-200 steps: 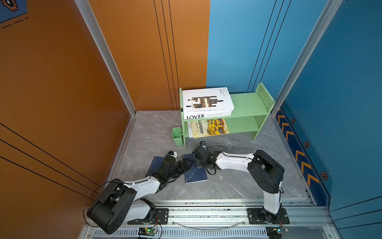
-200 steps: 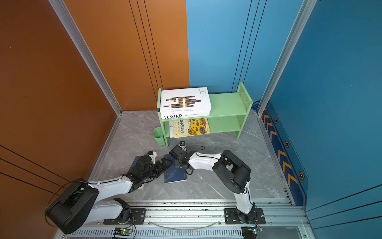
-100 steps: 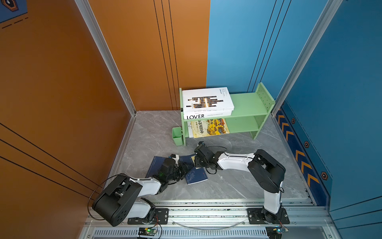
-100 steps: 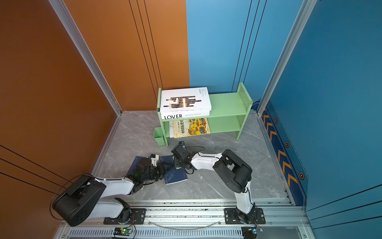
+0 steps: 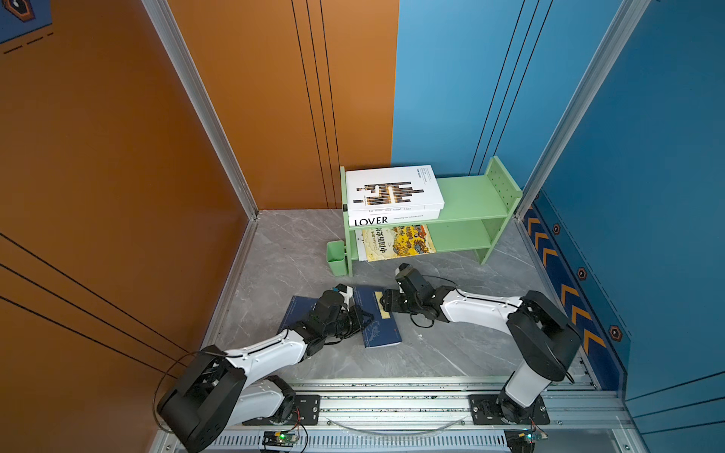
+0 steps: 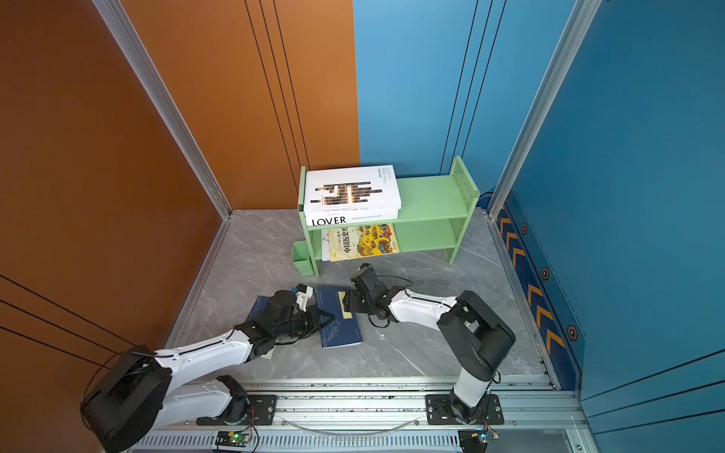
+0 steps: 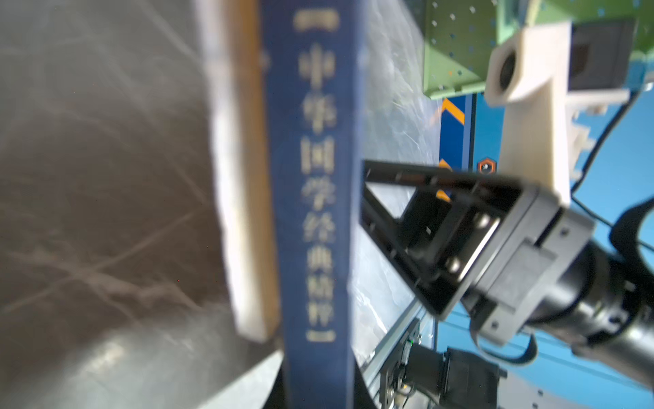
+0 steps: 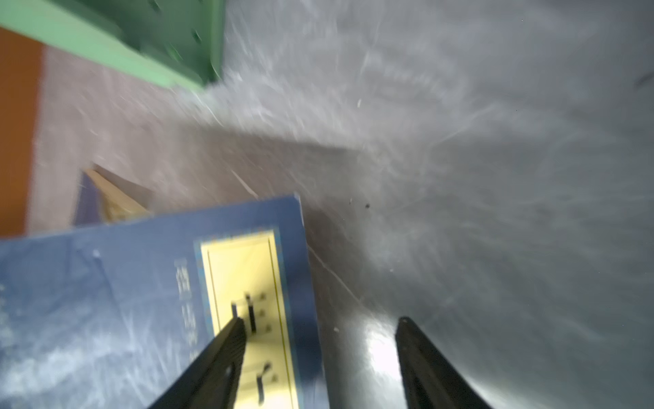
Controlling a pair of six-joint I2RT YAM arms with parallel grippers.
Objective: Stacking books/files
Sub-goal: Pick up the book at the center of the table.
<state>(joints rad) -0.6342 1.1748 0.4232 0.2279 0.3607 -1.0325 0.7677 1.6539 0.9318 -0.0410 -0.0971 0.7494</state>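
Observation:
A navy book [image 5: 378, 325] with a yellow label [image 8: 244, 279] is held above the grey floor in both top views. My left gripper [image 5: 361, 318] is shut on its spine [image 7: 318, 177], which bears pale Chinese characters. My right gripper [image 5: 386, 304] stands open at the book's far right edge, with one finger [image 8: 226, 354] over the label and the other [image 8: 421, 354] over bare floor. A second navy book [image 5: 295, 310] lies beside it, partly under my left arm. On the green shelf [image 5: 470, 204], the white book with brown-black bars [image 5: 392, 190] rests on the thick white LOVER book [image 5: 392, 219]. The yellow picture book [image 5: 396, 241] lies on the lower shelf.
A small green cup [image 5: 338, 257] hangs on the shelf's left side. Orange and blue walls enclose the floor on three sides. The metal rail [image 5: 392, 408] that carries both arm bases runs along the front. The right half of each shelf level is bare.
My left jaws have closed on the navy book's spine. My right jaws, nearly shut a second ago, have opened wide over the book's right edge.

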